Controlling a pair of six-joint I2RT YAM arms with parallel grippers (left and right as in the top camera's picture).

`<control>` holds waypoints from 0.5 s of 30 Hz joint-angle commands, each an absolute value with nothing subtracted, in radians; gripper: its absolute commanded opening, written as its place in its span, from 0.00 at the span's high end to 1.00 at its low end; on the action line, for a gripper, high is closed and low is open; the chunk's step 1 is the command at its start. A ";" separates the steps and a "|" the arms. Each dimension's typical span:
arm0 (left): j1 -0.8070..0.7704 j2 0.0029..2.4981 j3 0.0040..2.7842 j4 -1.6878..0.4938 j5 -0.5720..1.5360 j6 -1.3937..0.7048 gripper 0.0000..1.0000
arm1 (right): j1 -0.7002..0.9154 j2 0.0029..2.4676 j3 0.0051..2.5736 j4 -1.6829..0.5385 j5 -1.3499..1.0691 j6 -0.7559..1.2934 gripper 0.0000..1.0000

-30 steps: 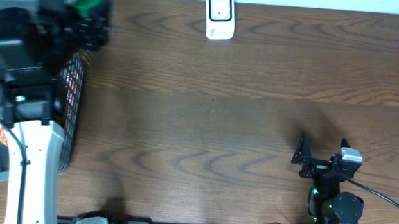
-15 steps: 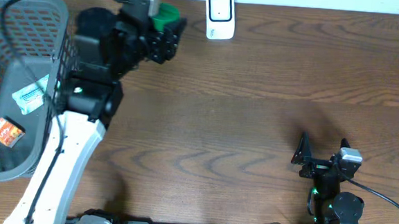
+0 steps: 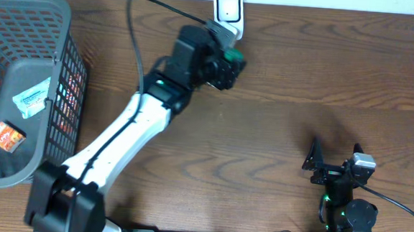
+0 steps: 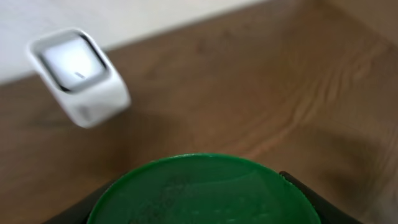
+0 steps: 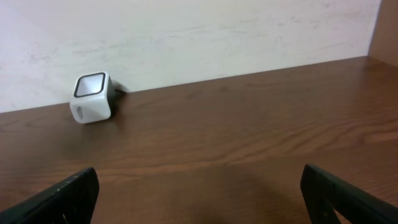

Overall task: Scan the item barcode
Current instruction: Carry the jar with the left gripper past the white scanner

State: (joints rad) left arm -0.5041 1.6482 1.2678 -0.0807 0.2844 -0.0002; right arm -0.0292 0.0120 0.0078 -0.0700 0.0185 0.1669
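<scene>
Mock shop checkout on a test bench: white boxy barcode scanner [image 3: 228,16] at the back edge of a dark wood-grain table [image 3: 302,86] against a plain white wall [image 5: 186,31], grey plastic mesh shopping basket [image 3: 70,93] holding a pale sealed packet [image 3: 32,98] and an orange packet [image 3: 5,137], white-and-black robot arm [image 3: 119,136] reaching across the tabletop.

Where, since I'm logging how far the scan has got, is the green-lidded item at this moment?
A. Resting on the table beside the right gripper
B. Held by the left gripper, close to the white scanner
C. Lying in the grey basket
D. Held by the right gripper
B: the overhead view shows the left gripper closed on the green-lidded item just in front of the white scanner, while the right gripper stands open and empty.
</scene>
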 commanded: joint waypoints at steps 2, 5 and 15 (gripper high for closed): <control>-0.561 1.761 1.269 -0.072 0.271 0.002 0.32 | -0.020 0.006 0.006 -0.072 0.024 0.152 0.01; -0.591 1.828 1.269 -0.073 0.272 0.001 0.32 | -0.020 0.006 0.006 -0.072 0.024 0.152 0.01; -0.648 1.998 1.269 -0.073 0.272 -0.006 0.32 | -0.020 0.006 0.006 -0.072 0.024 0.152 0.01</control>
State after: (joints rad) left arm -0.6472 1.9858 1.2675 -0.0803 0.2787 -0.0006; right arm -0.0292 0.0120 0.0078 -0.0700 0.0185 0.1669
